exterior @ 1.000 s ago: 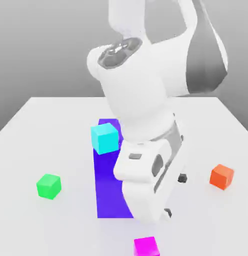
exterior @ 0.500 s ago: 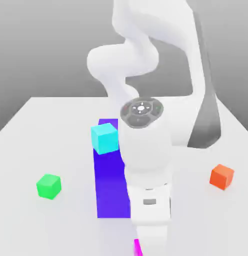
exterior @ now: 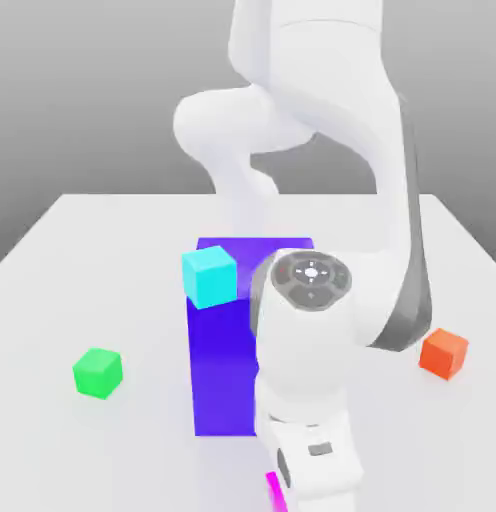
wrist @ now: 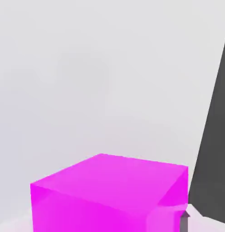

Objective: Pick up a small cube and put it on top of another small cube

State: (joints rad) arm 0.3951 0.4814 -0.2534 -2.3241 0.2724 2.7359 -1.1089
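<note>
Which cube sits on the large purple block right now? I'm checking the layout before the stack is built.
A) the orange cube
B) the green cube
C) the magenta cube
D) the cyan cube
D: in the exterior view the cyan cube rests on the purple block near its front left corner, while the green cube and the orange cube sit apart on the white table.

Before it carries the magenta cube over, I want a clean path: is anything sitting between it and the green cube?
Nothing visible does. In the exterior view the magenta cube lies near the front edge under the arm, and the green cube stands alone toward that view's left. The purple block and cyan cube lie farther back, off that line.
</note>
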